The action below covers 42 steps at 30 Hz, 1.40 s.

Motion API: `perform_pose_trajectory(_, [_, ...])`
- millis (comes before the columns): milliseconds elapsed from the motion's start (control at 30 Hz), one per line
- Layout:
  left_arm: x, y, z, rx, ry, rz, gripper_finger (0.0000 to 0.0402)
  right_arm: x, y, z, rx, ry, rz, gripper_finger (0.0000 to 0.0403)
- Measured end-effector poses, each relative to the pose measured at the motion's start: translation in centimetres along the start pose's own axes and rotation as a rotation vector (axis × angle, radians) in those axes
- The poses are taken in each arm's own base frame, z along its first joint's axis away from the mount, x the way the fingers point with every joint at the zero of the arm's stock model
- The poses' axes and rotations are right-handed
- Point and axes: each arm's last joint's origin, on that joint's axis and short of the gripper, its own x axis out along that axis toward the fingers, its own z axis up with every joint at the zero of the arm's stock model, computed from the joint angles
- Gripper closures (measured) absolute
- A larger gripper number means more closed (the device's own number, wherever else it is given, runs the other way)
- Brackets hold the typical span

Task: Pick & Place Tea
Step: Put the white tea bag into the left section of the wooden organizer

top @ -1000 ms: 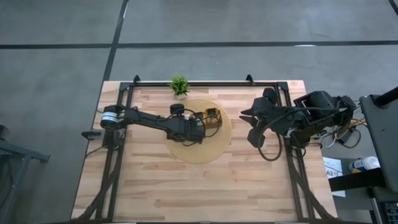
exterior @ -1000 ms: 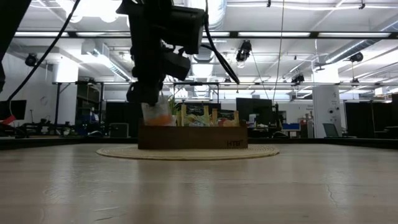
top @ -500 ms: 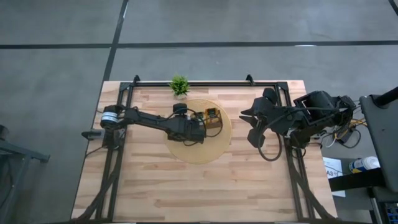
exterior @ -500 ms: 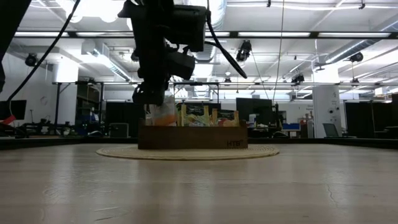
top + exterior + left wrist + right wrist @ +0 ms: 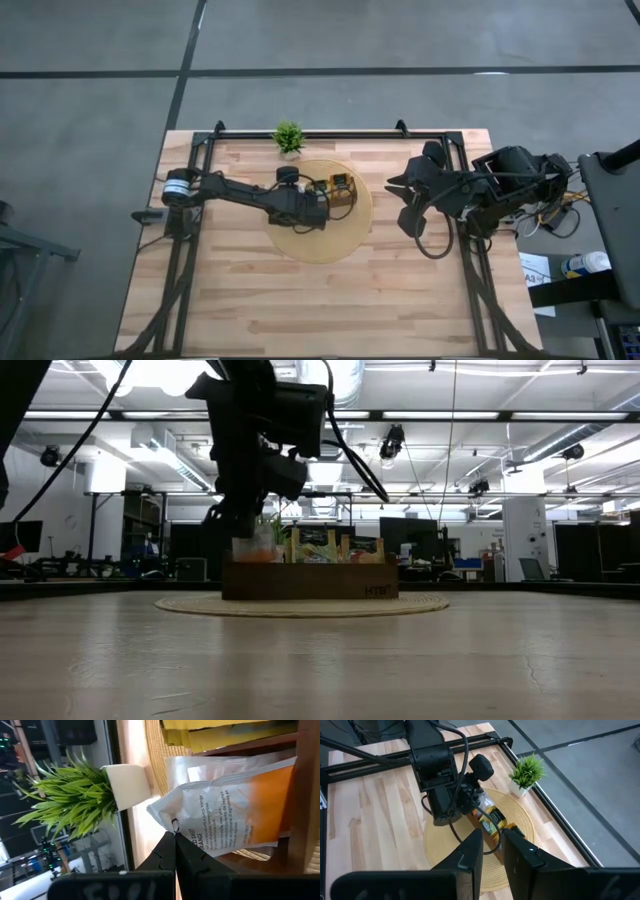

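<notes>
The left gripper [image 5: 174, 836] pinches 1 white-and-orange tea sachet [image 5: 235, 810] by its corner (jaws fully closed), directly above the compartment tray [image 5: 310, 580], which lies at 3 o'clock.

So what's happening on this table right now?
The left gripper is shut on a white-and-orange tea sachet, holding it at the end compartment of the brown tray, which sits on a round woven mat. Other sachets already stand in the tray. The right arm waits off to the side, its gripper holding nothing.
</notes>
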Motion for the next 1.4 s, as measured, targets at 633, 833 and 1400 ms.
perform_pose_trajectory(633, [1.0,0.6,0.0,0.019,0.032,-0.091,0.0401,0.0,0.0,0.0,-0.003,-0.001,-0.001,0.0335])
perform_pose_trajectory(833, [1.0,0.7,0.0,0.02,0.032,-0.091,0.0373,0.0,0.0,0.0,-0.003,-0.001,-0.002,0.0335])
perform_pose_trajectory(1400, [-0.9,3.3,1.6,-0.009,-0.034,-0.019,0.029,0.0,0.0,0.0,-0.007,0.0,-0.002,0.0335])
